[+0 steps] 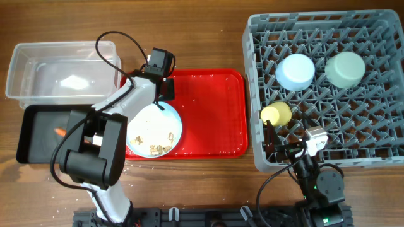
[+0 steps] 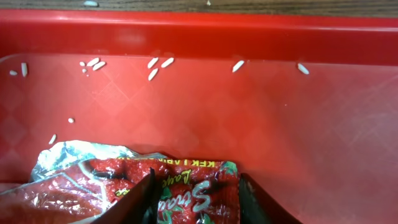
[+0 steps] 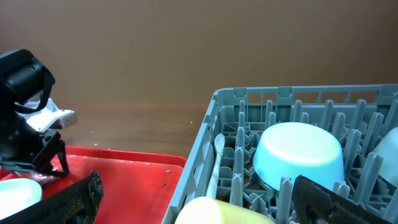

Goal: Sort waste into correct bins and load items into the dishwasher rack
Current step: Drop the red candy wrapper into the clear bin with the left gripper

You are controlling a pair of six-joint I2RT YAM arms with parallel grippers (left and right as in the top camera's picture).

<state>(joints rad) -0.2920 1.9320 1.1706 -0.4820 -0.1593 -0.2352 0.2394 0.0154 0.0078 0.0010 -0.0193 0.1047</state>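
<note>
Wrapper (image 2: 93,190) | between left end effector (image 2: 198,183) jaws | red tray (image 2: 261,31) wall close ahead

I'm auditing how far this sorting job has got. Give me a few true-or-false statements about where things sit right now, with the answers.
1. The carrot lies in the black tray. True.
2. The yellow cup stands on the red tray. False: it sits in the rack, near the two bowls.
3. The plate holds crumbs. True.
4. The tissue is in the black tray. True.
5. The snack wrapper is between the left gripper's jaws. True.
</note>
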